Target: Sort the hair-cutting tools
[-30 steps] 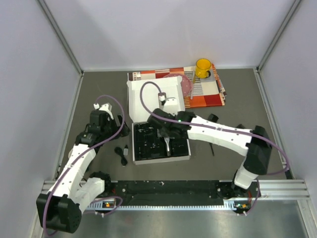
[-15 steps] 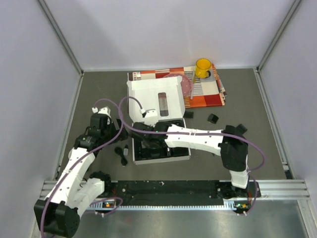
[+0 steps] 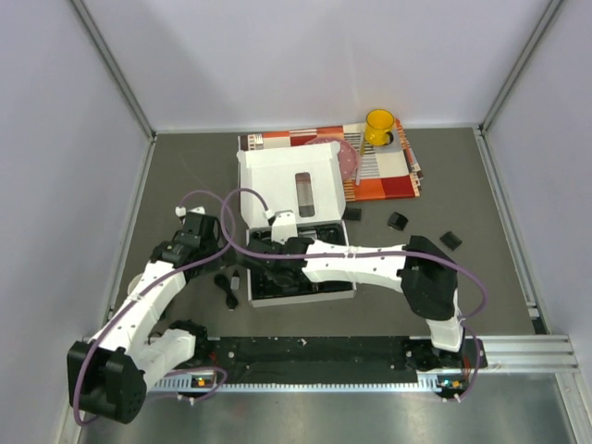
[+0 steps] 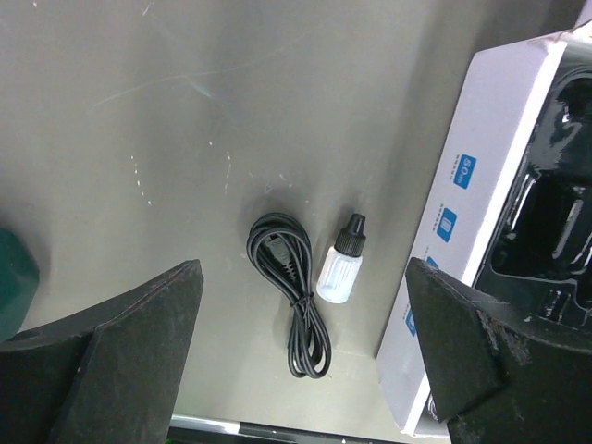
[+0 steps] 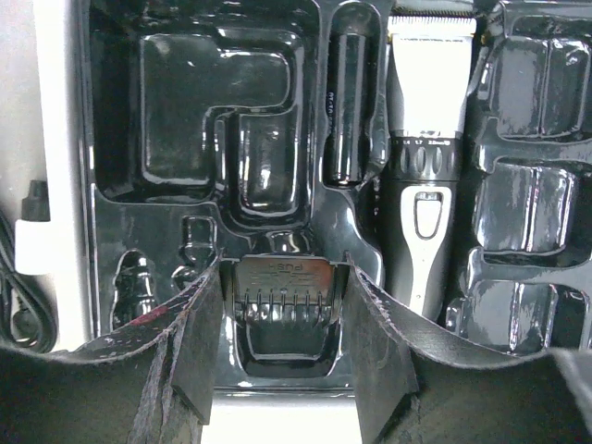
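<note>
The grey table (image 3: 185, 176) carries a white box (image 4: 453, 213). Left of it lie a coiled cord (image 4: 291, 296) and a small bottle (image 4: 340, 271), behind it a patterned cloth (image 3: 393, 180), and to its right guard combs (image 3: 398, 220).

Black-and-silver clipper (image 5: 421, 176) lies flat in a long slot of the black moulded tray (image 5: 185, 102). Ribbed black guard comb (image 5: 282, 310) is pinched between the right gripper (image 5: 285, 277) fingers, at the pocket beside the clipper's handle. Black cord (image 4: 291, 296) lies coiled on the table (image 4: 166, 139), near the white box (image 4: 462, 213). Loose guard combs (image 3: 397, 220) are scattered on the table right of the box.
</note>
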You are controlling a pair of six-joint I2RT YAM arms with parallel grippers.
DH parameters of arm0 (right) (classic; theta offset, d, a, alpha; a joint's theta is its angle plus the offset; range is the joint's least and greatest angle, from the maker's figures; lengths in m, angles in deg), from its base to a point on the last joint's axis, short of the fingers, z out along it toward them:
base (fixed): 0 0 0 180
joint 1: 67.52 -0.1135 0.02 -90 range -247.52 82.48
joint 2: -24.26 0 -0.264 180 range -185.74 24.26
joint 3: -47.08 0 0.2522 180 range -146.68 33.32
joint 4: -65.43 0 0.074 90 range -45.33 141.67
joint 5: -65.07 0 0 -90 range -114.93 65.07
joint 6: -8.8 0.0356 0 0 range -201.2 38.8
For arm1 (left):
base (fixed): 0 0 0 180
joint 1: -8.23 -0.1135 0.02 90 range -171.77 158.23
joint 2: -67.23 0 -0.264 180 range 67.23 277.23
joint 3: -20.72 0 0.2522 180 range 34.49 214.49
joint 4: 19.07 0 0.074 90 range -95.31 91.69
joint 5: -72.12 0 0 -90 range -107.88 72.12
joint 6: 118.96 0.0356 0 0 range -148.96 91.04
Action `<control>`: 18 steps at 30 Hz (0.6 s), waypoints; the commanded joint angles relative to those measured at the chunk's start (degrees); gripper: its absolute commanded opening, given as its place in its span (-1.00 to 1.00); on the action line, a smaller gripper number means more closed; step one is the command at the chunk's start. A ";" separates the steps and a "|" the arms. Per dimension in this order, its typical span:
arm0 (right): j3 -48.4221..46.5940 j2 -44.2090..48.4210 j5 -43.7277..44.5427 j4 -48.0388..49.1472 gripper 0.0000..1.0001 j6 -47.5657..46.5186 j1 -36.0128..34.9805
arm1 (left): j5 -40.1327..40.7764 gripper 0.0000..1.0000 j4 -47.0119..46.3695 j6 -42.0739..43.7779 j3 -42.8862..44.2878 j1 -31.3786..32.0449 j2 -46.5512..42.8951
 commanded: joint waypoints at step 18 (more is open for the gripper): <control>4.94 -0.05 2.25 4.71 -0.52 3.27 -2.94 | 1.74 0.95 0.94 -1.12 2.09 0.17 0.59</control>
